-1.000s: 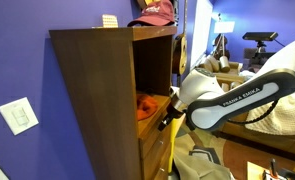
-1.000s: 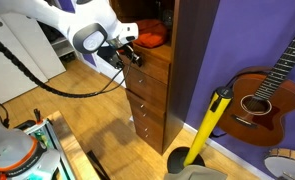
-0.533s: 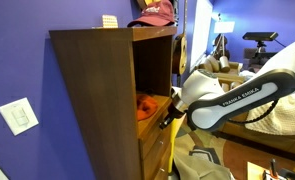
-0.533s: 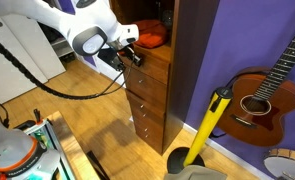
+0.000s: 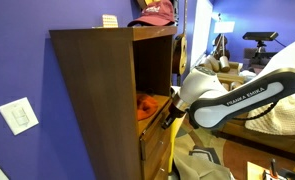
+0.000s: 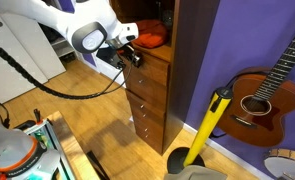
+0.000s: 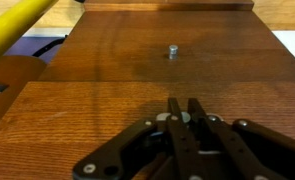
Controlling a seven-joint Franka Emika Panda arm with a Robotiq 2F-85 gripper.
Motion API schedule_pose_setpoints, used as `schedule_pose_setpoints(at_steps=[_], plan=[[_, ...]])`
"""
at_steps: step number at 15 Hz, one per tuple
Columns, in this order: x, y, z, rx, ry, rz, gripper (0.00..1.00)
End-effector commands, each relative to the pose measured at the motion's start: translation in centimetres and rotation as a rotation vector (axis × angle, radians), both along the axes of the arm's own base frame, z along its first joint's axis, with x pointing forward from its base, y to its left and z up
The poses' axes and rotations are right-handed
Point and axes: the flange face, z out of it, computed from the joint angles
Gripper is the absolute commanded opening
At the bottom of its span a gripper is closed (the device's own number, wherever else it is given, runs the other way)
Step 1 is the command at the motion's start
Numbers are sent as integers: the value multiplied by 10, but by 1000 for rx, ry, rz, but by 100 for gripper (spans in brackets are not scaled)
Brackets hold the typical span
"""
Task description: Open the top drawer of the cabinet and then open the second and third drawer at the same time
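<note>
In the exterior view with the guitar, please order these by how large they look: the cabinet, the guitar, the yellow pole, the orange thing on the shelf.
1. cabinet
2. guitar, cut off by the picture's edge
3. yellow pole
4. orange thing, partly hidden

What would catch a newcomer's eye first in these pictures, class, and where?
A tall wooden cabinet stands against the purple wall, with the white Franka arm holding its gripper at the upper drawers. In an exterior view an acoustic guitar hangs on the wall beside the cabinet, and an orange object sits in its open shelf.
</note>
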Motion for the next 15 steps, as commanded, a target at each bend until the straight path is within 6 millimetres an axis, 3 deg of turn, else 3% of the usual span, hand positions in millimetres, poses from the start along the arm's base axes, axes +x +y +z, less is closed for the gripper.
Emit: schedule_pose_setpoints(at_steps=[1, 15], plan=[[-19, -12, 8, -38, 85, -19, 4], [-51, -15, 14, -86, 267, -79, 4]])
